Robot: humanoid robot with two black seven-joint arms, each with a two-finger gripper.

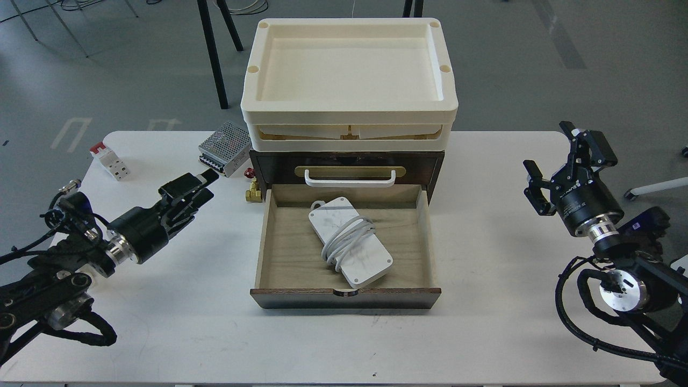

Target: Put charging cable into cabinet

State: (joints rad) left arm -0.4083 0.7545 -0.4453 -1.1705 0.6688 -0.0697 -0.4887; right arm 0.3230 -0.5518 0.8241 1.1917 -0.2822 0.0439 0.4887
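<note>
The flat white rounded-rectangular charging cable (349,242), its white cord wound around its middle, lies diagonally on the floor of the pulled-out pale wood drawer (424,236) of the dark brown wooden cabinet (346,161) at frame centre. Cream plastic trays (349,113) are stacked on the cabinet. At left of the frame, the black left gripper (196,188) hangs over the white desk (484,333), apart from the drawer, its jaws narrow and holding nothing. At right, the black right gripper (564,161) is raised, its jaws spread wide and empty. A perforated metal power-supply box (224,148) sits left of the cabinet.
</note>
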